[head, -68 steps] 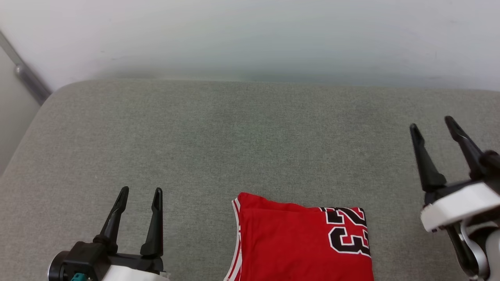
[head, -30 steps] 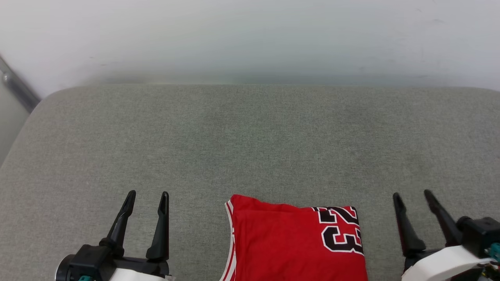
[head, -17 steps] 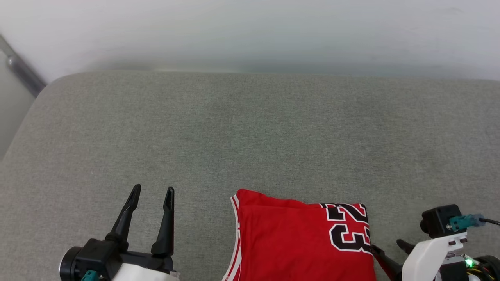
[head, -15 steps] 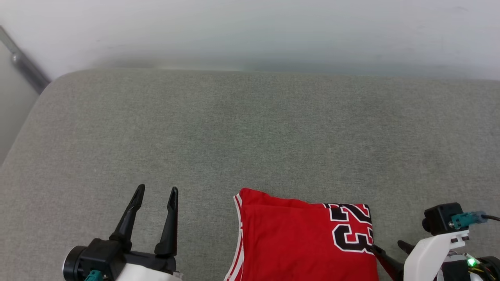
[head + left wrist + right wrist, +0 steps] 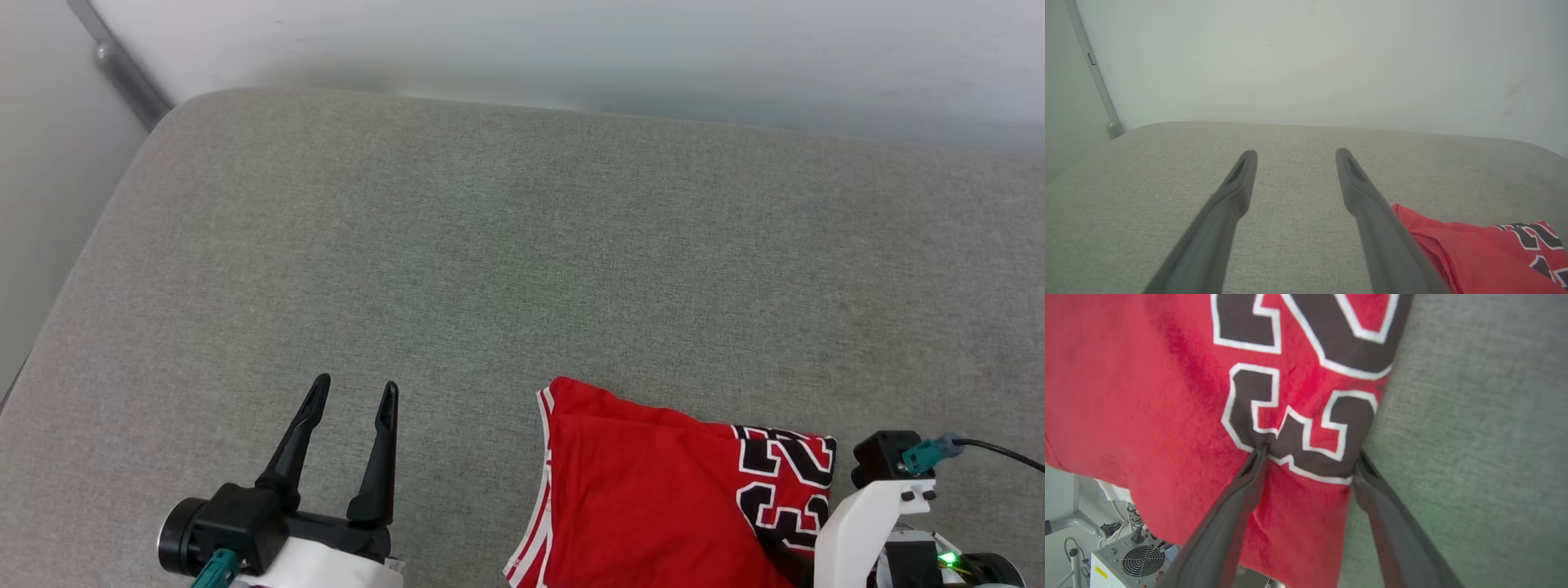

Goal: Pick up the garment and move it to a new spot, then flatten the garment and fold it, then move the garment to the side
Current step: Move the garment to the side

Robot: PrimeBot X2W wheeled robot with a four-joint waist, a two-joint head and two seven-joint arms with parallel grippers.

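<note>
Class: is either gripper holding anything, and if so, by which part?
Nothing is held. The right gripper stands open astride the garment's numbered edge; the left gripper is open and empty.

Right gripper (image 5: 1311, 454) spread wide. One fingertip (image 5: 1257, 457) presses into the red garment (image 5: 1147, 396) at the black-and-white numeral, fabric puckered there. The other sits at the garment's edge on the grey cushion (image 5: 1474, 437). Garment overhangs the cushion; a fan-vented box (image 5: 1133, 559) with cables sits below.
</note>
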